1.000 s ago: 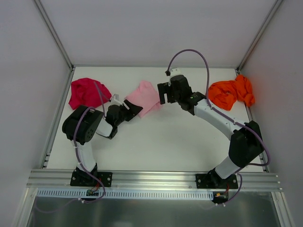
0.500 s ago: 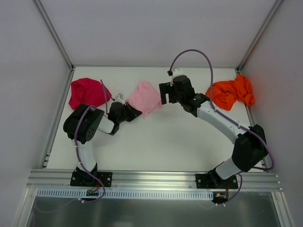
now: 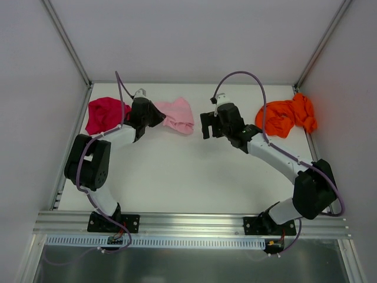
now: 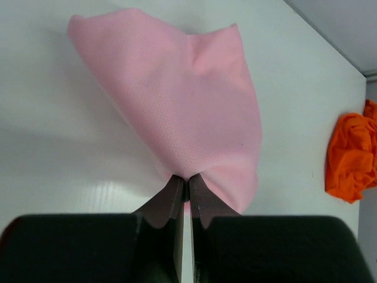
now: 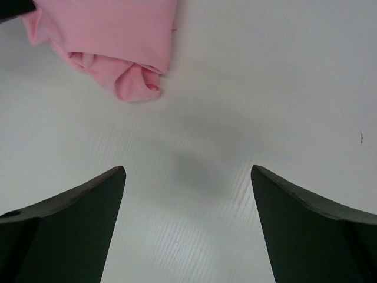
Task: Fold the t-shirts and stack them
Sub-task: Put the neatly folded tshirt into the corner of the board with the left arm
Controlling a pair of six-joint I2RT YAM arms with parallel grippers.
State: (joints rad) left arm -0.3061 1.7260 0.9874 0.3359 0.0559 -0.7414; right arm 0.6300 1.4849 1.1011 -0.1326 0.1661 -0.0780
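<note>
My left gripper [image 3: 154, 114] [image 4: 188, 178] is shut on an edge of the light pink t-shirt [image 3: 178, 115] [image 4: 182, 100], which hangs bunched from the fingertips at the back middle of the table. The magenta-red t-shirt [image 3: 106, 114] lies crumpled at the back left, beside the left arm. At the back right lies the bright orange t-shirt [image 3: 287, 116] [image 4: 349, 159] in a heap. My right gripper [image 3: 207, 125] [image 5: 188, 172] stands open over bare table just right of the pink t-shirt [image 5: 118, 44], with nothing between its fingers.
The white table [image 3: 194, 171] is walled in at the back and both sides. An aluminium rail [image 3: 188, 224] runs along the near edge by the arm bases.
My left gripper has shut on the pink t-shirt and pulled it toward the back of the table, away from the near side. The right gripper has shifted slightly right, still open.
</note>
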